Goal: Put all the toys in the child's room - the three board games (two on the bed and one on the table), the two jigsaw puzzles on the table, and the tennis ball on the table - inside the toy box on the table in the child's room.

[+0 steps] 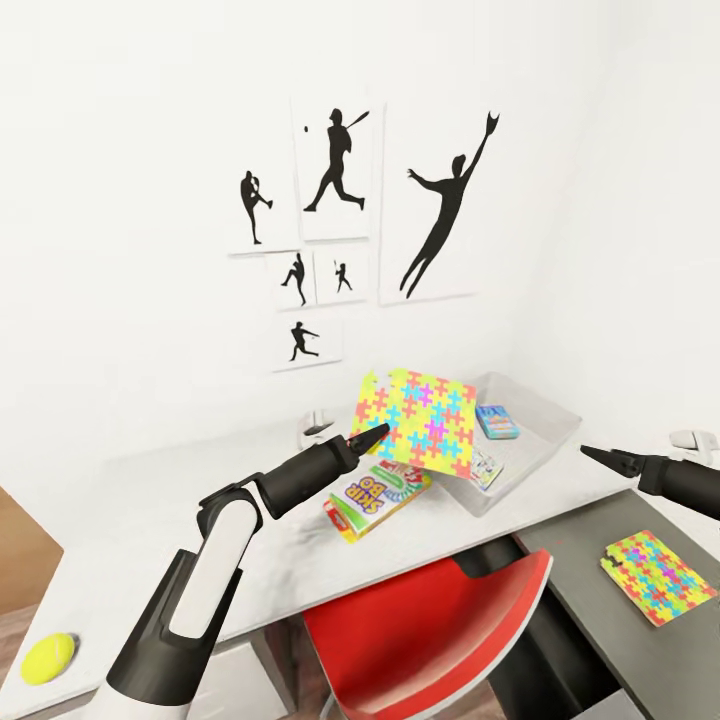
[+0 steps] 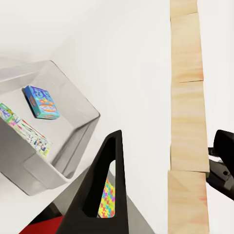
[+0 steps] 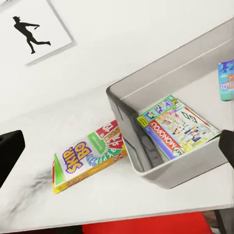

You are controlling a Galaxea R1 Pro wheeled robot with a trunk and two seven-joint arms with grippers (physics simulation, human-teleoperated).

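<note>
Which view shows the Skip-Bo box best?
The right wrist view: the Skip-Bo box lies whole on the table, lettering readable, against the toy box wall. The head view shows it smaller, partly covered by the lifted jigsaw puzzle.

Looked down from the head across the table point(image 1: 150, 510) toward the wall, while both wrist cameras hung close above the toy box point(image 2: 73, 141), sharing its inside with the head view.
</note>
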